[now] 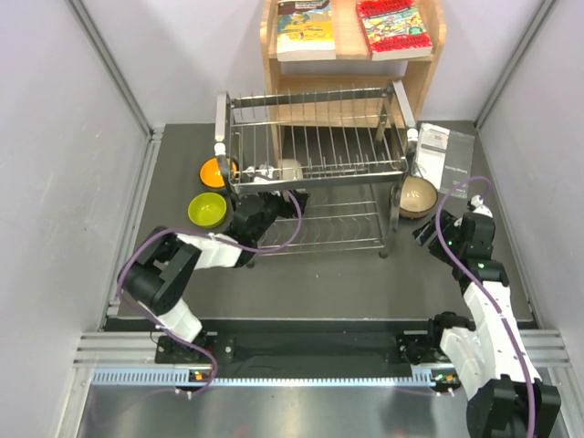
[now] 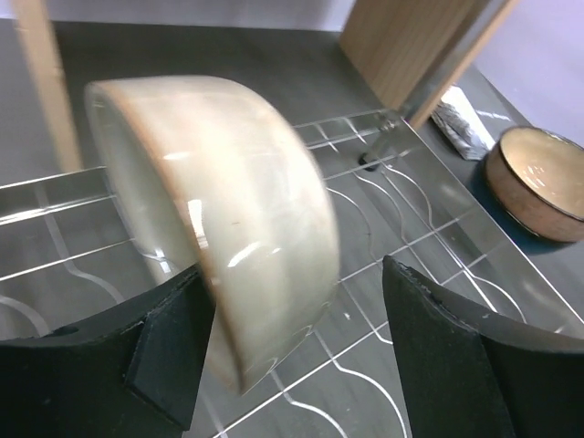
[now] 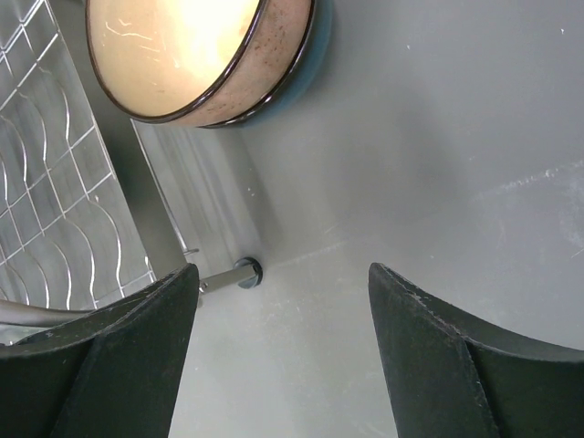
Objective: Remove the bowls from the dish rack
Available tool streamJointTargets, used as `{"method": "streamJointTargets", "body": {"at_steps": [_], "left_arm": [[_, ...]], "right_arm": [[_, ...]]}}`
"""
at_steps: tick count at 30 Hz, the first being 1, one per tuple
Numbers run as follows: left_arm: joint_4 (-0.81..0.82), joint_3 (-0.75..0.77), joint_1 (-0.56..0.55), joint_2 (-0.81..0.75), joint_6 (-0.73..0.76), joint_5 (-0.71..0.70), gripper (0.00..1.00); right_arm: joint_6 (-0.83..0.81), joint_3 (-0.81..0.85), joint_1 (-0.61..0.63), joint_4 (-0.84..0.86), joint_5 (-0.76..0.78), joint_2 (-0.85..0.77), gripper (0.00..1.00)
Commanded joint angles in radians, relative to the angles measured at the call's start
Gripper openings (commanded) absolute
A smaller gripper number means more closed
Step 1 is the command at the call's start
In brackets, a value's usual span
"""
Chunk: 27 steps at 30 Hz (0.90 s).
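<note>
Presently, by descending size:

- Tabletop: dark, matte, carrying everything below.
- Wooden shelf: stands at the far edge behind the rack, with two books lying flat on top.
- Dish rack: two-tier, silver wire, at the centre of the tabletop. It holds one bowl.
- Left gripper: reaches into the front left of the rack. Its jaws are spread wide around the cream-white bowl. The left wrist view shows one finger right against the bowl's lower wall and the other well clear of it.
- Right gripper: jaws wide apart and holding nothing, over bare tabletop just beside the rack's right front foot.
- Leaflet: lies flat, right of the rack.
- Beige bowl: upright on the tabletop beside the rack's right end, nested in a teal-blue bowl of which only part of the outside shows.
- Lime-yellow bowl: upright on the tabletop, left of the rack.
- Orange bowl: just behind the lime-yellow one, partly hidden by the rack's corner post.
- Cream-white bowl: stands on edge over the wire bars, slightly blurred. It is on the lower tier.
</note>
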Motion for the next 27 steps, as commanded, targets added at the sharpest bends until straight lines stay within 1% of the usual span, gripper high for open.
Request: {"method": "streamJointTargets", "body": {"at_steps": [1,2,5,7,10,12,15,19,20,21,23,26,27], "left_arm": [[0.122,0.047,0.034,0.074,-0.045,0.103,0.75],[0.133,0.048,0.040,0.085,-0.053,0.125,0.75],[0.171,0.048,0.059,0.114,-0.085,0.180,0.67],[0.206,0.045,0.071,0.129,-0.111,0.209,0.53],[0.200,0.056,0.076,0.137,-0.122,0.248,0.37],[0.190,0.063,0.074,0.137,-0.125,0.258,0.33],[0.180,0.066,0.076,0.135,-0.132,0.271,0.20],[0.131,0.094,0.074,0.141,-0.135,0.301,0.12],[0.127,0.106,0.076,0.146,-0.138,0.306,0.05],[0.128,0.111,0.074,0.152,-0.145,0.308,0.02],[0.143,0.129,0.074,0.164,-0.151,0.332,0.00],[0.168,0.169,0.074,0.193,-0.180,0.366,0.00],[0.185,0.175,0.074,0.200,-0.213,0.373,0.00]], "right_arm": [[-0.018,-0.006,-0.012,0.047,0.002,0.004,0.74],[-0.019,-0.006,-0.012,0.047,0.000,0.007,0.74],[-0.019,-0.009,-0.012,0.050,0.002,0.005,0.75],[-0.021,-0.010,-0.012,0.052,0.002,0.005,0.75],[-0.021,-0.013,-0.012,0.055,0.002,0.007,0.75],[-0.019,-0.018,-0.012,0.059,0.000,0.011,0.74],[-0.019,-0.024,-0.012,0.062,-0.001,0.016,0.74],[-0.018,-0.033,-0.012,0.072,-0.004,0.018,0.74],[-0.015,-0.036,-0.012,0.075,-0.003,0.021,0.74],[-0.010,-0.038,-0.012,0.079,-0.006,0.024,0.74],[-0.010,-0.039,-0.012,0.084,-0.010,0.031,0.73],[-0.004,-0.038,-0.012,0.088,-0.015,0.042,0.72],[-0.005,-0.036,-0.011,0.090,-0.017,0.045,0.72]]}}
